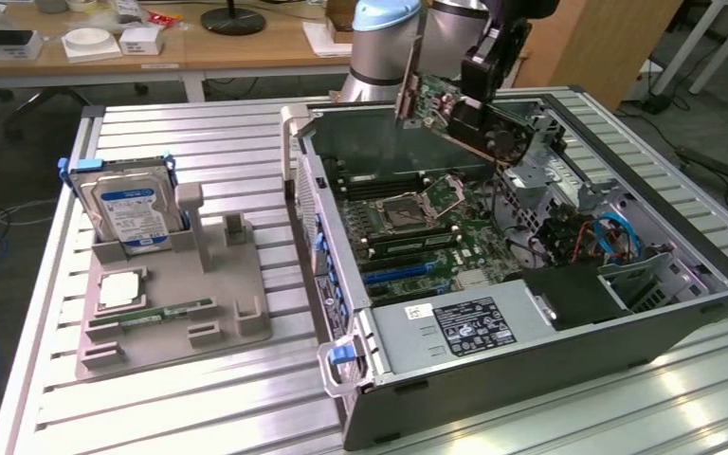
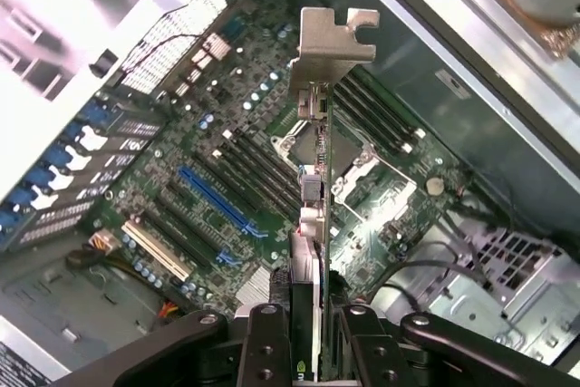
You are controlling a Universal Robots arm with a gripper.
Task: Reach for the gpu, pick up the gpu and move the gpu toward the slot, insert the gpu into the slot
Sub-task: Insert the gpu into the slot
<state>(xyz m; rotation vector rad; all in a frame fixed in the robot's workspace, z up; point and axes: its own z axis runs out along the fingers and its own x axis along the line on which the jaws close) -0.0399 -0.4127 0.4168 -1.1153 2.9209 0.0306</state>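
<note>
My gripper (image 2: 313,337) is pinched on the gpu (image 1: 446,112), with one finger pressed against each flat face. A small green mark sits on the card near my fingers, but I cannot read it. The black label (image 1: 465,327) on the power supply and the blue-white label on the drive (image 1: 130,213) carry print too small to read.

The card hangs in the air over the open case (image 1: 617,327), apart from the green motherboard (image 1: 421,242). In the exterior view its long axis slopes from the silver bracket (image 1: 405,71), at the exterior view's left, down toward the right. In the wrist view it is edge-on, a thin line crossing the processor socket (image 2: 362,165). The blue slot (image 2: 217,201) lies to one side, untouched.
</note>
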